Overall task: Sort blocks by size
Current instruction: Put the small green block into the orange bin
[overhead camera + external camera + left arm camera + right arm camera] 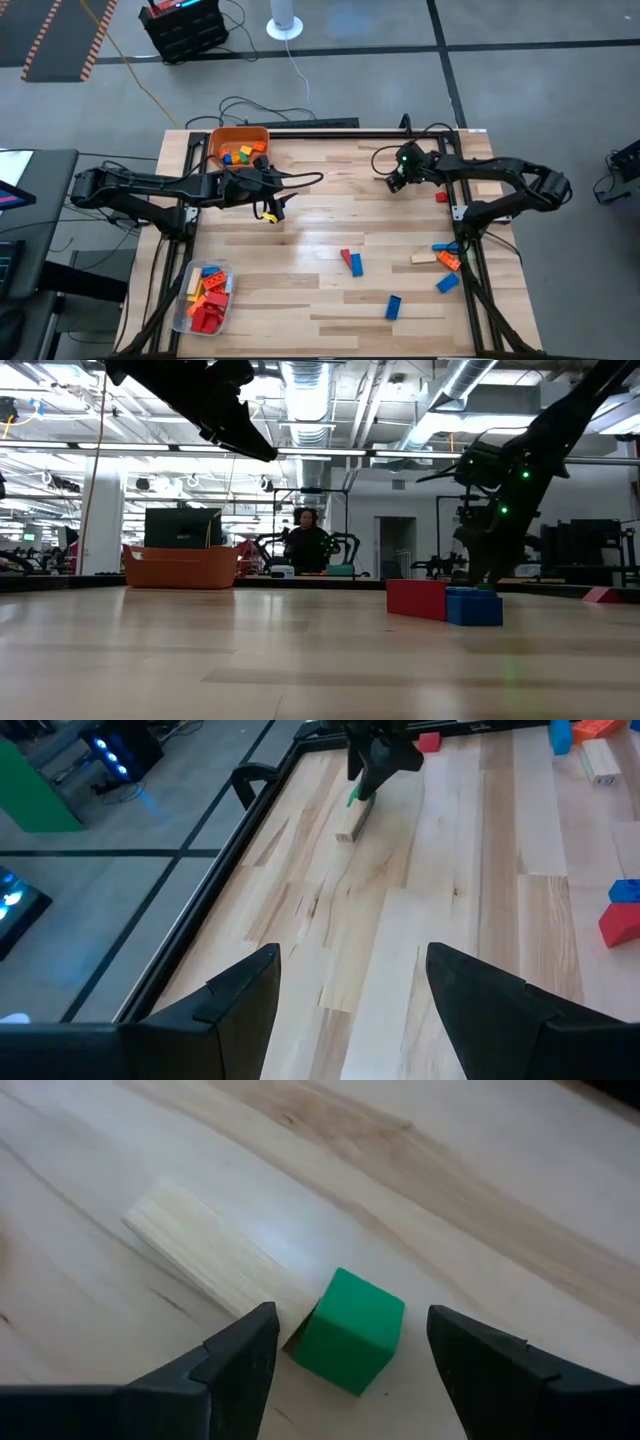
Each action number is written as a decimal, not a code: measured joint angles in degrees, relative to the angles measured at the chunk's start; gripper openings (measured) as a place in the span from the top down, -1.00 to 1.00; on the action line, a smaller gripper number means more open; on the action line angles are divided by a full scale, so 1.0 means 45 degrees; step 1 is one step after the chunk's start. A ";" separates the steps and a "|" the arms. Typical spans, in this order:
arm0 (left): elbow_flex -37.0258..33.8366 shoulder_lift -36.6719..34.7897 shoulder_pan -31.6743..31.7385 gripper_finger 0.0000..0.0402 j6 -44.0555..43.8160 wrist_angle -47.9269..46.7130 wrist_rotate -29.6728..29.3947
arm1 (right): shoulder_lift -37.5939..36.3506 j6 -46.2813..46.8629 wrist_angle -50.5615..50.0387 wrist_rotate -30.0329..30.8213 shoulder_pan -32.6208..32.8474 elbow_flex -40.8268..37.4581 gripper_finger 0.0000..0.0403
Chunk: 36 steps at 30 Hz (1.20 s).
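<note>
Now the right gripper (350, 1345) hangs wide open over a green block (350, 1330) touching a tan block (205, 1250) near the table's (330, 225) far edge; closing could nudge both. Left gripper (350, 990) open, empty.

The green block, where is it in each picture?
High view: hidden under the right claw, near the table's far edge.
Low view: not visible.
Left wrist view: green block under the far claw, touching the tan block.
Right wrist view: centre, between open fingers.
Shared landmark: the tan block.
</note>
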 joint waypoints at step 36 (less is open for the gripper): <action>0.0000 0.0000 0.0000 -0.22 -0.0115 -0.0353 0.0000 | 0.0098 -0.0389 -0.0196 0.0584 -0.0243 -0.0147 -0.42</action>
